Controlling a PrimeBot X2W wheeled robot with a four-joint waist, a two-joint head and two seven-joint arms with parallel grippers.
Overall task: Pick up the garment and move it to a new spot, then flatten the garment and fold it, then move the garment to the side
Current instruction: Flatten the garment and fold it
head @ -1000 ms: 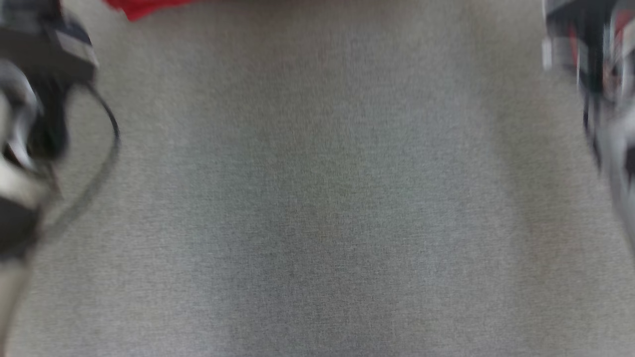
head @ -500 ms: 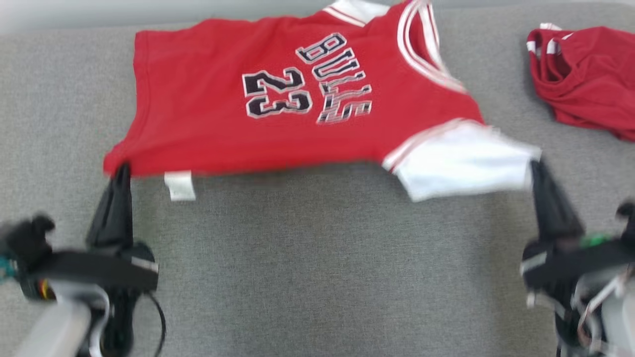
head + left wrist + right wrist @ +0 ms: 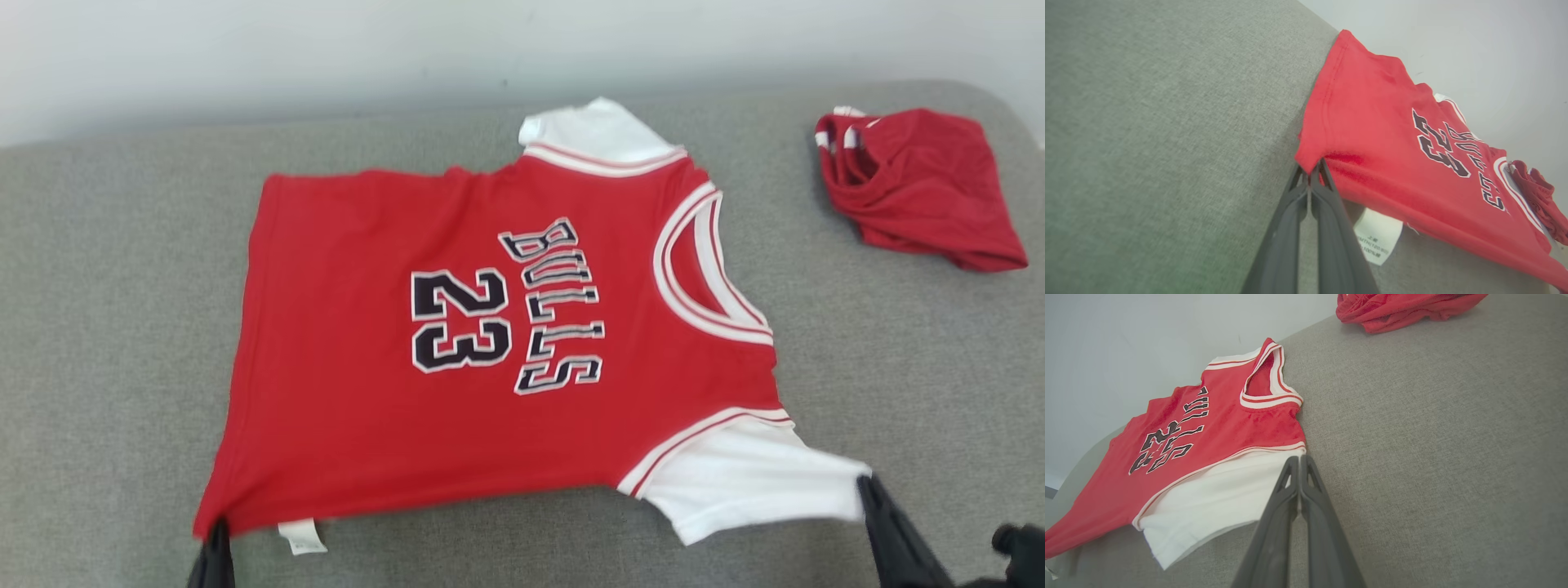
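Label (image 3: 1376, 237) print illegible, left tool (image 3: 217, 541) and right tool (image 3: 872, 495) cut by bottom edge

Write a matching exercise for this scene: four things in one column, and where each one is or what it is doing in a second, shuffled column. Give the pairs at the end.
Things:
1. left hand
2. right hand
3. crumpled red garment
4. white label

States:
A. lies apart from the jersey, to its right in the head view
B. pinches the edge of the jersey's white sleeve
C. sticks out from under the jersey's near edge
D. pinches the jersey's red hem corner

Pairs: 1-D, 2-B, 3-A, 4-C
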